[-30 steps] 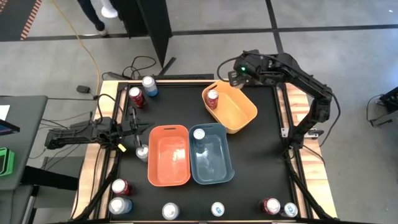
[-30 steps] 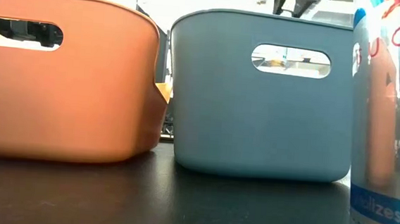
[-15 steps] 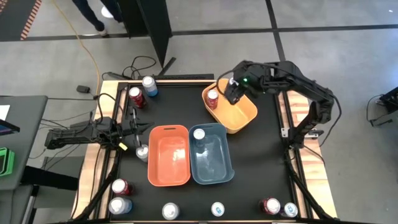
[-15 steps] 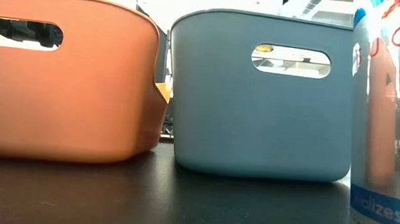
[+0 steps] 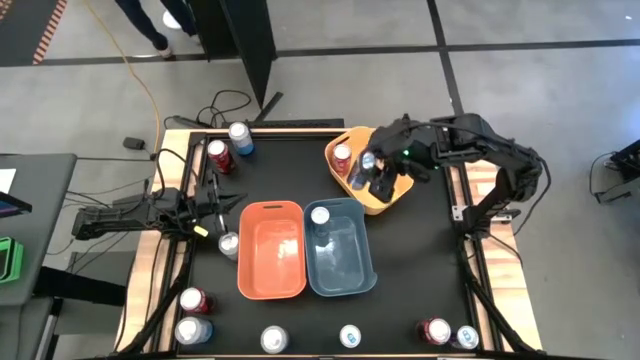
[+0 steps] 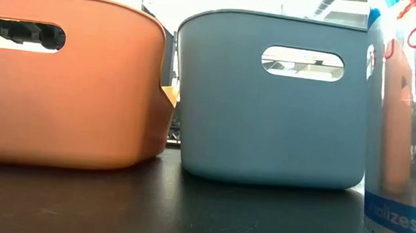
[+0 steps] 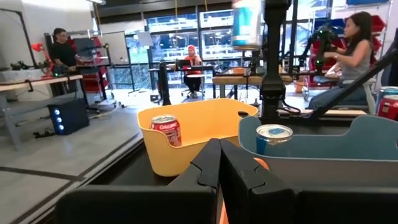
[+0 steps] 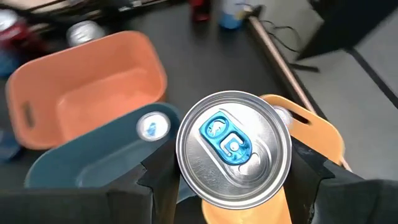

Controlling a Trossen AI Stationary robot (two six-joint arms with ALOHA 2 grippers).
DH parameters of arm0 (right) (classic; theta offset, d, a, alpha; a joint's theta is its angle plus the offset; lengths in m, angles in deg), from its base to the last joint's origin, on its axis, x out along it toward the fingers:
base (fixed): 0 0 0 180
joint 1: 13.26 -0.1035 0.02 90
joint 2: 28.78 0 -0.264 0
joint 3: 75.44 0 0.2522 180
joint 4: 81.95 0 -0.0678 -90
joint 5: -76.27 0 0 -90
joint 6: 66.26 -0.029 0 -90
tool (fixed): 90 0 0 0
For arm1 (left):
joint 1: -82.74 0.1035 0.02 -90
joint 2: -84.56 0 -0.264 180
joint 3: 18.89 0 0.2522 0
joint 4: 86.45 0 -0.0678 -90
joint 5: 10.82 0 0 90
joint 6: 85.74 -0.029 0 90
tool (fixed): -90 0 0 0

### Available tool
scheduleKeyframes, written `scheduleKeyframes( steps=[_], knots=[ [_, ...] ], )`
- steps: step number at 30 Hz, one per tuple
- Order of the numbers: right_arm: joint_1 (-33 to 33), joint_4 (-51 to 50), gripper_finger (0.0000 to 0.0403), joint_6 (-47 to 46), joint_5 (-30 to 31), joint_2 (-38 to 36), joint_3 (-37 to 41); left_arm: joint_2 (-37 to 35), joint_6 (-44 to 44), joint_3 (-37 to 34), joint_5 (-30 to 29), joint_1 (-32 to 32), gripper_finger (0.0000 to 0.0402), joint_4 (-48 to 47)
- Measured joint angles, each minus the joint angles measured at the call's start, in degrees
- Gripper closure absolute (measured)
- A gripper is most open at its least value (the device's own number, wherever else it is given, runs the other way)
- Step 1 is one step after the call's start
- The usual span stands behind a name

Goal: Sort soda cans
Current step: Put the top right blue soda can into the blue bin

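My right gripper (image 5: 372,172) hangs above the yellow bin (image 5: 395,195), shut on a soda can (image 8: 234,148) that has a silver top and a blue tab. In the left wrist view that can's blue body (image 7: 247,22) shows high up. A red can (image 5: 342,155) stands in the yellow bin and a blue can (image 5: 320,215) in the blue bin (image 5: 345,265). The orange bin (image 5: 270,275) holds no can. My left gripper (image 5: 213,205) rests shut at the table's left edge (image 7: 219,155). My right gripper pinches the can's side wall (image 8: 186,180) between its two fingers (image 8: 309,171), one on each side, below the rim. The fingers slant down from above. The can is lifted clear above the yellow bin, with its top toward the wrist.
Loose cans stand on the black table: two at the far left (image 5: 240,135) (image 5: 218,152), a silver one (image 5: 229,243) beside the orange bin, and several along the near edge (image 5: 349,336). One near-edge can (image 6: 405,130) fills the low view's right. People sit beyond the table.
My right gripper has carried the can from the table's far edge toward the near edge and slightly left, out over the yellow bin. It has rolled and tipped on the way. The fingers have stayed shut on the can.
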Motion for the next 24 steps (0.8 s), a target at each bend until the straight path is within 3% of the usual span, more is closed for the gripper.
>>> scheduleKeyframes(
  steps=[11,24],
  knots=[
    [-4.2,0.4,0.0187,9.0,-5.8,0.0,0.0,0.0,4.2,0.0,-0.2,0.0,0.0401,0.2],
    [-7.9,4.7,0.0187,17.3,-16.9,0.6,0.0,0.0,9.8,0.0,-0.1,0.0,0.0401,0.2]
  ],
)
